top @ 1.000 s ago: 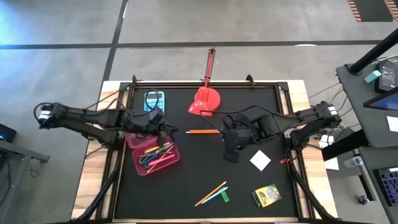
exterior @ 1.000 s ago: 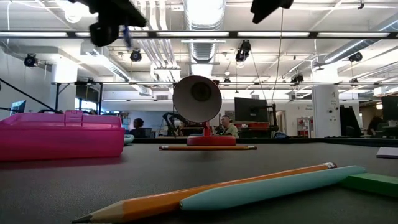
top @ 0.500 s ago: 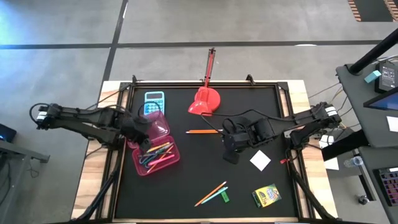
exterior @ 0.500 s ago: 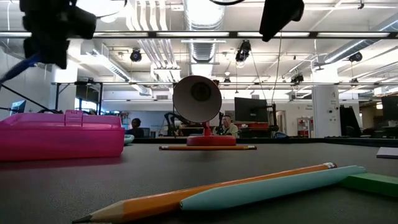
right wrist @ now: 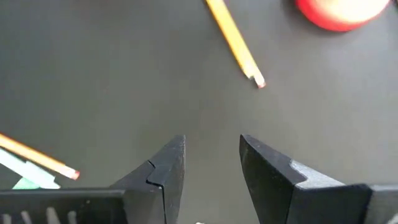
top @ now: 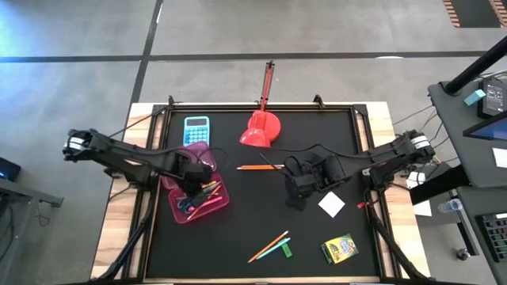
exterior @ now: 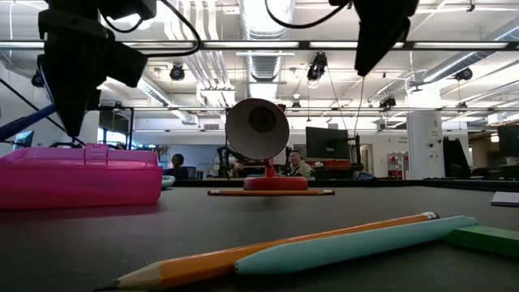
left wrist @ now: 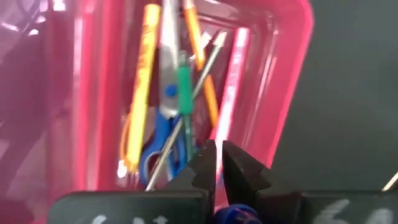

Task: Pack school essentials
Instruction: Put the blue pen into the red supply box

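A pink box [top: 207, 204] lies open at the table's left and holds scissors [left wrist: 163, 134], pencils and highlighters. My left gripper [top: 192, 179] hovers over it, shut on a blue pen [exterior: 24, 126]. My right gripper [top: 295, 198] hangs open above bare table, between an orange pencil [top: 257, 167] and the white square [top: 331, 203]. Another orange pencil [top: 268, 246], a light-blue pen [top: 275, 249] and a green block [top: 287, 251] lie flat by the near edge. The crayon box [top: 339, 248] lies to their right. My left gripper pinches the blue pen between its two fingers, coming from above over the pink box. In the left wrist view only a blue bit [left wrist: 233, 214] shows far back between the fingers. The pen's free end [exterior: 15, 132] slants down out of the gripper, lifted clear.
A light-blue calculator [top: 196, 127] and a red desk lamp with its long arm [top: 268, 83] sit by the far edge. The pink box's lid [top: 198, 155] stands open on its far side. Bare black mat [top: 253, 210] lies mid-table.
My left gripper has moved from above the calculator toward the near edge and down, now over the pink box, still carrying the blue pen. The calculator has come fully into view. My right gripper has come down somewhat at about the same place.
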Tool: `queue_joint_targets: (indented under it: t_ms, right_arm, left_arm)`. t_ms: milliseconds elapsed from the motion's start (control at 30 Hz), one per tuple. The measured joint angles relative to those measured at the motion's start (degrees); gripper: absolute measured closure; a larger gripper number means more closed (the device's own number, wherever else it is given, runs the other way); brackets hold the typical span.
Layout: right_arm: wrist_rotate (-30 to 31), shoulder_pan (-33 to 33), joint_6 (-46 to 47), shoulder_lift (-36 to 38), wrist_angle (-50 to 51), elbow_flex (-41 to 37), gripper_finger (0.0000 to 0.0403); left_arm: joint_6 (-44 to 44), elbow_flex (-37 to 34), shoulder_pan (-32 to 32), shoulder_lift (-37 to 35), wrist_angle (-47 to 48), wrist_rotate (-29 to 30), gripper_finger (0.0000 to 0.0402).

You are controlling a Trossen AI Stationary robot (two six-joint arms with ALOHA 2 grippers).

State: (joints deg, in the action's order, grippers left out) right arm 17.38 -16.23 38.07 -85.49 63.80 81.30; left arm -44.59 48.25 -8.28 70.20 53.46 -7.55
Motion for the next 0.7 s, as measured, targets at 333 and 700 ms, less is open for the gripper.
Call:
queue_joint_targets:
  t_ms: [333,700]
  right_arm:
    - [-1.4,-5.5,2.0,0.0,-11.7,-5.6,0.0271]
    - [3.6,-6.4,2.0,0.0,-18.0,-6.8,0.0276]
  left_arm:
    - [1.2,0.0,-1.2,4.5,-4.1,0.6,0.04]
    - [1.7,0.0,-1.2,8.1,-8.2,1.0,0.036]
